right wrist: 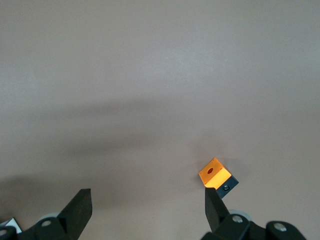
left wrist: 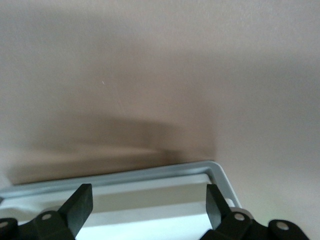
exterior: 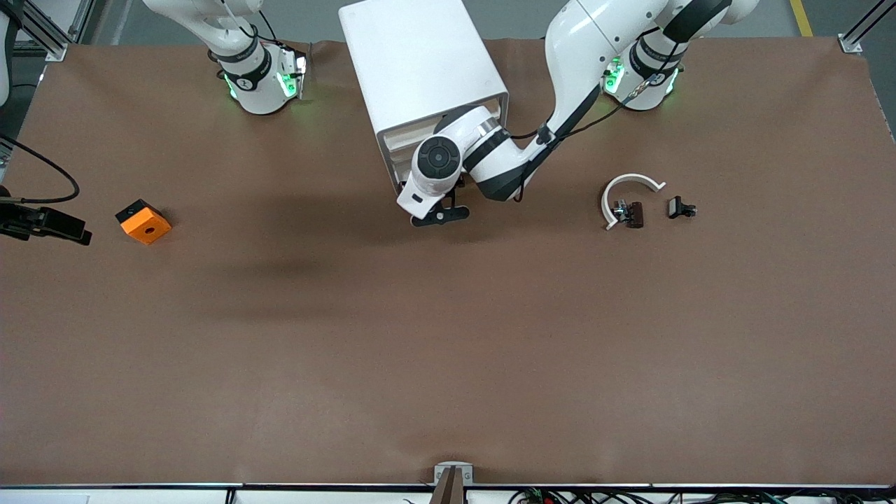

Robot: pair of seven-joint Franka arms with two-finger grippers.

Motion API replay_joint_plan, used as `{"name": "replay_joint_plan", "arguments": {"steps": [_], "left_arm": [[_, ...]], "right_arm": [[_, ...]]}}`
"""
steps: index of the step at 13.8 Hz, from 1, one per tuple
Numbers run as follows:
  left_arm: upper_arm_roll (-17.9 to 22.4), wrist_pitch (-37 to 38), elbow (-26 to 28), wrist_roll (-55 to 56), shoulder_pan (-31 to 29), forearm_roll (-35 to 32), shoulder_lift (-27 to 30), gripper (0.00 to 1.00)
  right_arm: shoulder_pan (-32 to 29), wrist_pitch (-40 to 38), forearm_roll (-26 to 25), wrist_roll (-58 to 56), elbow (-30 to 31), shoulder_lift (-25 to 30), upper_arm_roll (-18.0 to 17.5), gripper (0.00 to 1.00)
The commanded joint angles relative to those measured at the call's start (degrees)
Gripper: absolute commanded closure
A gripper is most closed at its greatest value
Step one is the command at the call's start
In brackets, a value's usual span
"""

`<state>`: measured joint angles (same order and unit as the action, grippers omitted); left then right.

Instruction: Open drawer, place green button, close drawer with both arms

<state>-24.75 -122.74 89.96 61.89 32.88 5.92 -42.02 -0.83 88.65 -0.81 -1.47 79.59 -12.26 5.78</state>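
Note:
The white cabinet stands between the two arms' bases. My left gripper is low in front of it, and the arm hides most of the trays. In the left wrist view the left gripper is open, with the rim of the drawer running between its fingers without touching them. My right gripper hangs open at the right arm's end of the table, beside the orange cube. Nothing lies between the fingers of the right gripper. The button is out of view.
An orange cube with a black hole lies near the right gripper. A white arc with small black clips lies toward the left arm's end. Brown paper covers the table.

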Motion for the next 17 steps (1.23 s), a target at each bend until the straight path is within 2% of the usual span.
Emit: {"name": "replay_joint_plan", "arguments": {"steps": [1,7,11,15,17], "left_arm": [[-1.09,0.31,0.65,3.22,-0.62,3.82,1.07,0.0],[-1.09,0.23,0.74,9.81,-0.44,6.56,0.45,0.0],[-1.18,0.31,0.31,14.39,-1.32,6.65,1.06,0.0],[-1.18,0.31,0.56,14.31,-3.87,6.65,0.54,0.0],[-1.18,0.31,0.83,14.4,-3.7,6.56,0.36,0.0]], "right_arm": [[-1.02,-0.41,-0.25,0.24,-0.75,1.09,-0.42,0.0],[-1.46,-1.63,-0.77,0.33,-2.6,2.5,-0.59,0.0],[-1.55,-0.41,0.45,0.16,1.96,8.2,-0.77,0.0],[-1.54,-3.21,1.07,-0.37,2.32,10.14,-0.68,0.0],[-1.81,-3.4,1.07,-0.28,5.64,12.85,-0.51,0.0]]}}
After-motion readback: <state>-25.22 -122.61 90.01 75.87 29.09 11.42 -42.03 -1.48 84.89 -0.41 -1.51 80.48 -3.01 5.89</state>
